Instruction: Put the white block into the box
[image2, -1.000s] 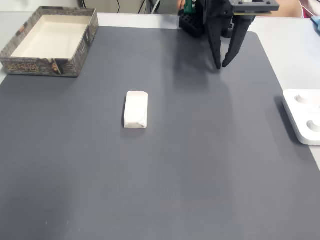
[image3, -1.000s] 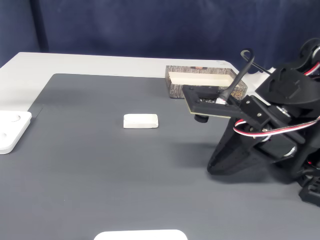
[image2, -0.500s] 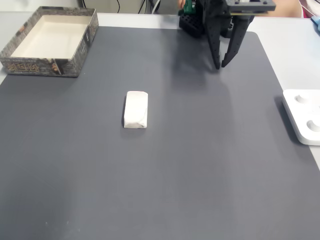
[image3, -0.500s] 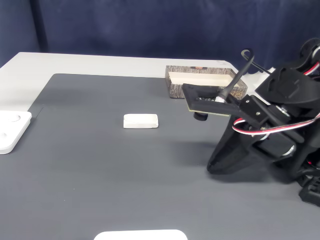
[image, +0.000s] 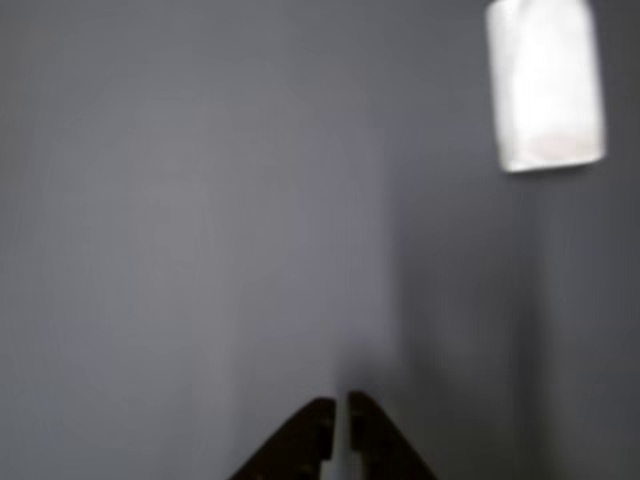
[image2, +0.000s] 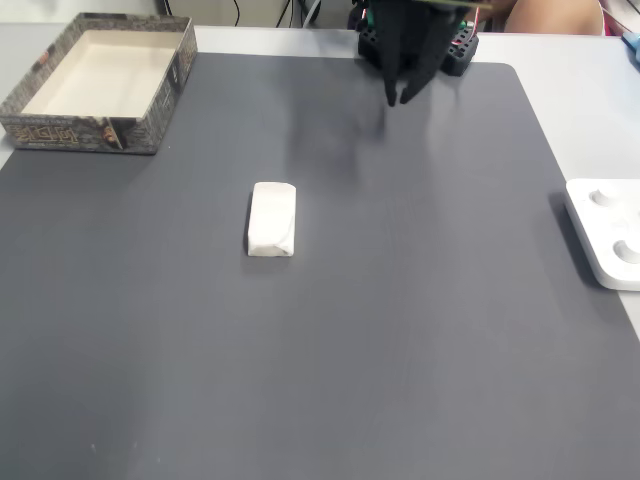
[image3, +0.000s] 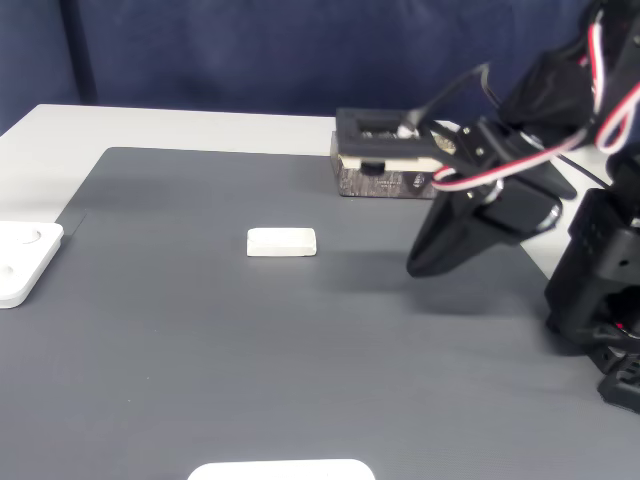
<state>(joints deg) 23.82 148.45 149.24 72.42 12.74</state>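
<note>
Currently the task stands at the approach step: nothing has been picked up, and the white block (image2: 272, 219) lies flat on the dark grey mat (image2: 400, 330), well apart from the gripper (image2: 396, 98). In a fixed view from above, the block rests near the mat's centre-left with its long axis running toward and away from the camera, while the box (image2: 60, 132) sits at the mat's far left corner, open side up and with nothing inside. In the other fixed view the block (image3: 282, 242) lies crosswise ahead of the arm, and the box (image3: 352, 180) stands behind the arm's wrist, partly hidden by it. The gripper (image3: 415, 268) hangs above the mat at the arm's end of the surface, pointing downward. In the other view the gripper (image: 338, 405) shows its two tips nearly pressed together with only a thin slit between them, and nothing is held; the block (image: 545, 85) appears blurred at the upper right, off the line of the tips. The next move, as judged from this layout, calls for swinging the gripper toward the block, spreading the tips wider than the block's short side, and aligning them across that side before descending. A white plastic device (image2: 607, 232) at the mat's edge plays no part.
</note>
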